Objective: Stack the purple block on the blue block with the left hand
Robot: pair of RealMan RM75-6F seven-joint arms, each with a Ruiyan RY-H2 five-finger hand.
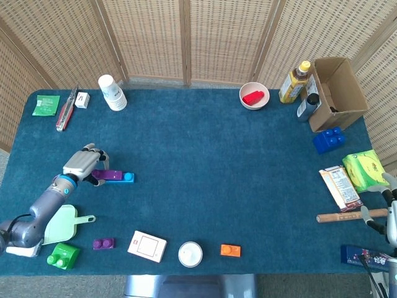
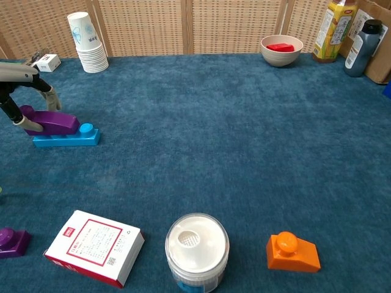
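Purple block seated on the blue block, left robot hand pinching it.

Head view: left robot hand [image 1: 84, 164] grips the purple block [image 1: 109, 175] atop the blue block [image 1: 122, 177], left on the worktop [image 1: 205, 161].
Chest view: if it isn't fully seated, letting go could drag it off.

We see the left hand [image 2: 18, 91] cut by the chest view's nine o'clock edge; the right hand [image 1: 389, 211] runs off the head view at four o'clock, its grip unreadable
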